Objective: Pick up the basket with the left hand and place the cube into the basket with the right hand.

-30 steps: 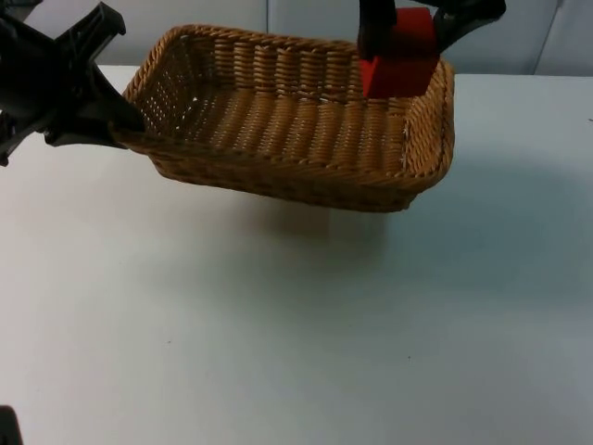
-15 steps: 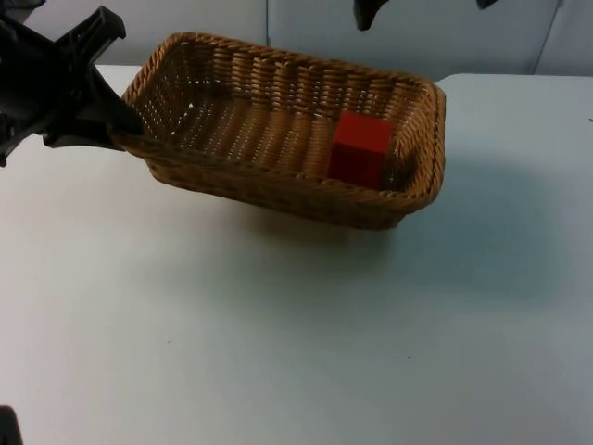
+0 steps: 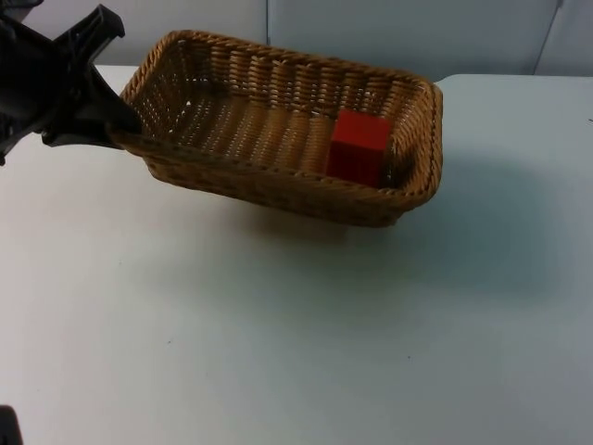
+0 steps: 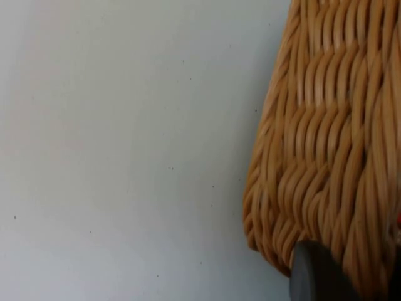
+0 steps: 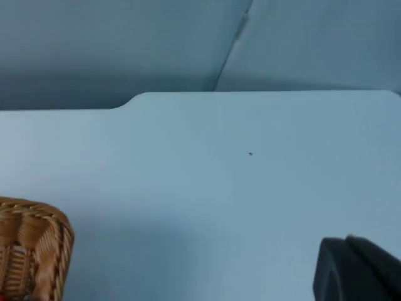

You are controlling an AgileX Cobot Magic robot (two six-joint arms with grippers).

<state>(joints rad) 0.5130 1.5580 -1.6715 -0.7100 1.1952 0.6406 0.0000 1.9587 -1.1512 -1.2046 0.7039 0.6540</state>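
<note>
Left jaws clamped on basket [image 3: 278, 130] rim

Close view of a woven tan wicker basket [image 4: 326, 144], its outer wall curving down against a pale white desk [image 4: 125, 150]. One dark fingertip of the left gripper [image 4: 316, 276] presses against the weave.

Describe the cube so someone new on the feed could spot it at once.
Start from the white table and find the woven wicker basket, held at one end by the left gripper. The cube sits inside it, at the end far from that gripper. It is the only solid red, smooth-faced block among tan weave.
</note>
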